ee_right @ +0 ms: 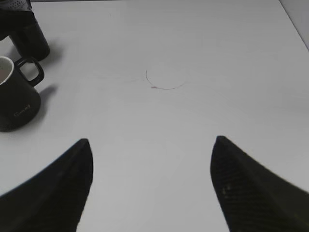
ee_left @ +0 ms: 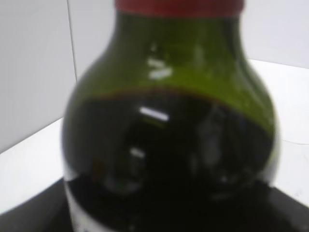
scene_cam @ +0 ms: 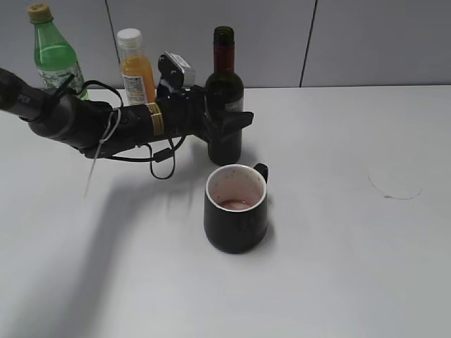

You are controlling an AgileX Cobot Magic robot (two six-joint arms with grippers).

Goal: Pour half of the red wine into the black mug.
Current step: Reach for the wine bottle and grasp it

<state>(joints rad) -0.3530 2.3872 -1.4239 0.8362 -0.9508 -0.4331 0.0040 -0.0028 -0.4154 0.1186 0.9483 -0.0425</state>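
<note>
The red wine bottle [scene_cam: 224, 84] stands upright, capped, just behind the black mug [scene_cam: 236, 209]. My left gripper [scene_cam: 230, 121] reaches in from the left and is closed around the bottle's body. In the left wrist view the bottle [ee_left: 169, 135] fills the frame, with dark wine up to its shoulder. The mug has a white rim and a little reddish liquid at its bottom. The right wrist view shows the mug [ee_right: 14, 96] and the bottle's base [ee_right: 30, 36] at far left. My right gripper [ee_right: 152, 140] is open and empty over bare table.
A green plastic bottle [scene_cam: 55, 53] and an orange juice bottle [scene_cam: 137, 70] stand at the back left behind my left arm. A faint ring mark [scene_cam: 394, 189] is on the white table [scene_cam: 338, 267] to the right, also in the right wrist view [ee_right: 165, 79].
</note>
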